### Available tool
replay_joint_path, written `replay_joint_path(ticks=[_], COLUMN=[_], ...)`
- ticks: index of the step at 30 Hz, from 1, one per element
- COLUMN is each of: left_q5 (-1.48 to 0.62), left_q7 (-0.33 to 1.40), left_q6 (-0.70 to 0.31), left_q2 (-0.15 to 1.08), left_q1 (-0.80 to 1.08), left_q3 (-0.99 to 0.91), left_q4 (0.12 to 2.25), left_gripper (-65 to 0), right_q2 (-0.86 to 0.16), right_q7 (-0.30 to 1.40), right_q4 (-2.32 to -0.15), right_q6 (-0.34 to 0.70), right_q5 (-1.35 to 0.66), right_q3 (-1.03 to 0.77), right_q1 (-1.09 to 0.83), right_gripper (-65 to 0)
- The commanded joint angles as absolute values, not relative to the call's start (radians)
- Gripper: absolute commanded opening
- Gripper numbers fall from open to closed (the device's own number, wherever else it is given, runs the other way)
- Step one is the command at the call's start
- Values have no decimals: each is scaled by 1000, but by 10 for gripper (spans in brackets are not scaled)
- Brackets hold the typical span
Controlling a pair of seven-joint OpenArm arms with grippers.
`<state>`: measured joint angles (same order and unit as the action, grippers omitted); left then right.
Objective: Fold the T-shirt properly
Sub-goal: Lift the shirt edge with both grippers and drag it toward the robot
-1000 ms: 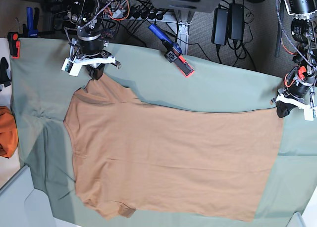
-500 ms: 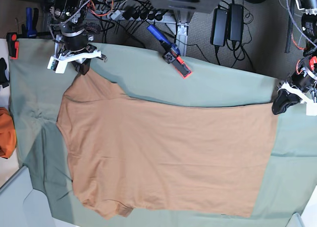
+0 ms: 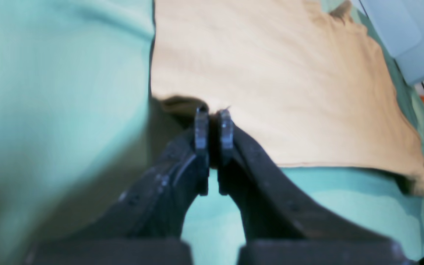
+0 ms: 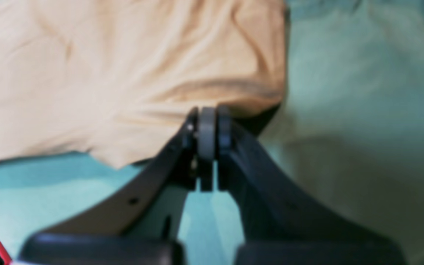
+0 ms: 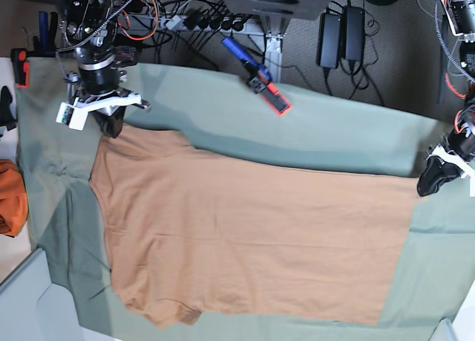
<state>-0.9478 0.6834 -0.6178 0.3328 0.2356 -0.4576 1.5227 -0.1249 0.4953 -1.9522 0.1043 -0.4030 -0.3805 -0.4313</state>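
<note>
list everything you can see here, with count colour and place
T-shirt: 1, tan, far edge held up off the green sheet by both grippers, near part lying on it
green sheet: 1, sage green, covering the table under the T-shirt
clamp: 1, blue handle with black and red head, at the sheet's far edge, centre
orange object: 1, orange, at the base view's left edge, partly cut off
power bricks: 2, black, on the floor beyond the table
cables: many, black, red and orange, on the floor behind the table
right gripper: 1, black with white mount, shut on the T-shirt's far corner at the base view's left
left gripper: 1, black with white mount, shut on the T-shirt's far corner at the base view's right
</note>
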Motion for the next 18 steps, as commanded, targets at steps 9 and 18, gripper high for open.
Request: replay_joint_path(ticks=[9, 18], left_q5=[-842, -794], left_q7=[624, 610], left_q6=[-580, -565], left_q2=[352, 353], left_q1=[155, 7], left_q3=[-390, -377], left_q4=[1530, 1320], left_gripper=[-650, -650], right_q2=[-138, -187], right_q7=[473, 472], right_q4=[-1926, -1823], right_q6=[173, 184], right_q5=[-408, -408], right_q3=[-387, -385], right_q1=[-324, -222], right_gripper=[-650, -650])
